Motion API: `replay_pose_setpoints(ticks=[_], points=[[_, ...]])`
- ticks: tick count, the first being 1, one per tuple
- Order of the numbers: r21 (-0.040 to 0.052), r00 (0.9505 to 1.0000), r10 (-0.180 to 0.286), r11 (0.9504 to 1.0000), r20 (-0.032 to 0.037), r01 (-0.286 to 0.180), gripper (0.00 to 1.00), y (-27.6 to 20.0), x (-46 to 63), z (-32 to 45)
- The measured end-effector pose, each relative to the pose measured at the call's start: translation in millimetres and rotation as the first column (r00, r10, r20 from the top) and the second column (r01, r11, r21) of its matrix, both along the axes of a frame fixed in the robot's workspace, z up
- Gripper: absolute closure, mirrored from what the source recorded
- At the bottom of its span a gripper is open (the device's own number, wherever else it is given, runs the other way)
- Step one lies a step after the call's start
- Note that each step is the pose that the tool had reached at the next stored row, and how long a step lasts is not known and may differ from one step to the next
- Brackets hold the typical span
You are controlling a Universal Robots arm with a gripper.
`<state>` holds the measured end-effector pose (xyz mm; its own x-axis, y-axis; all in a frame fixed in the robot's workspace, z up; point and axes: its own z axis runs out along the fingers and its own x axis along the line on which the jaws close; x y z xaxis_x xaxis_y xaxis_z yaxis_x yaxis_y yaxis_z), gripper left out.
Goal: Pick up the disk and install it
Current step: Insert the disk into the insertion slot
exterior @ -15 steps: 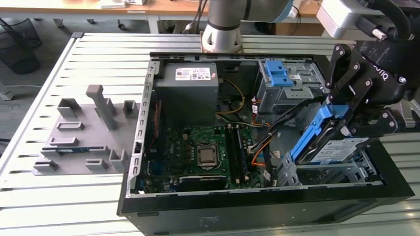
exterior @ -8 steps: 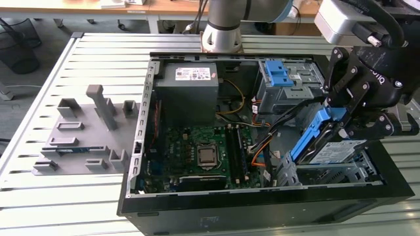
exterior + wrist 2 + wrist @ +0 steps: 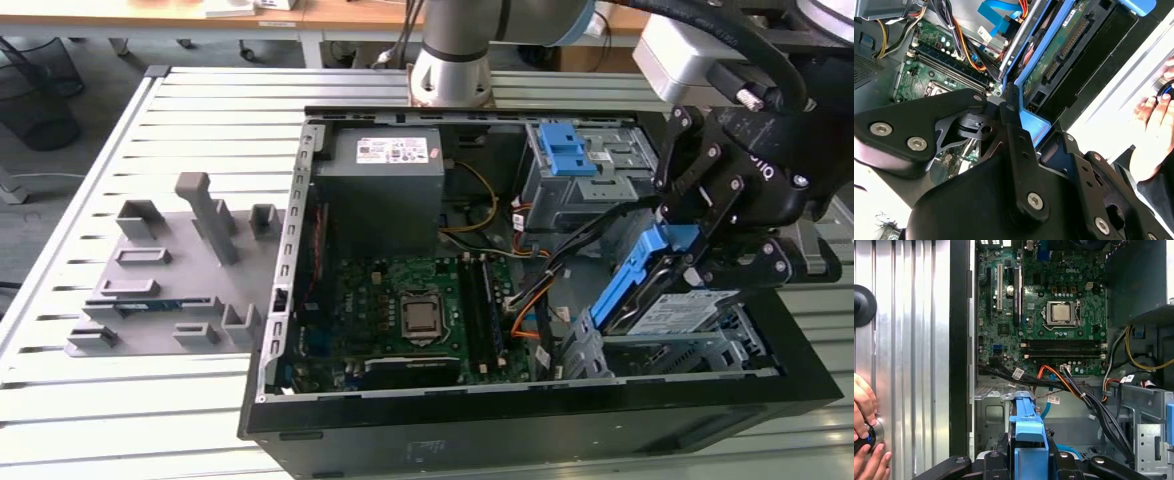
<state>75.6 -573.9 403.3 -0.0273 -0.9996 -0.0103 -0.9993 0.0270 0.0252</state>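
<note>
While the gripper grips the disk, it hangs tilted above the drive cage. Pickup judged complete; seating not yet done.

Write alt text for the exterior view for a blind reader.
The black gripper holds the disk, tilted in its blue carrier, over the drive bay at the exterior view's right of an open computer case. The motherboard lies exposed inside; a grey fixture plate sits on the slatted table at the exterior view's left.
</note>
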Motion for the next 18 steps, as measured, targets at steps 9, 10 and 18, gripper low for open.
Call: replay_pose_setpoints(ticks=[9,10,18], points=[[0.0000,1.0000,0.000,1.0000,-0.0002,0.000,0.64,0.0,0.0,-7.1],[-0.0001,1.0000,0.000,1.0000,-0.0002,0.000,0.64,0.0,0.1,-7.8],[-0.0001,1.0000,0.000,1.0000,-0.0003,0.000,0.64,0.0,0.1,-13.3]])
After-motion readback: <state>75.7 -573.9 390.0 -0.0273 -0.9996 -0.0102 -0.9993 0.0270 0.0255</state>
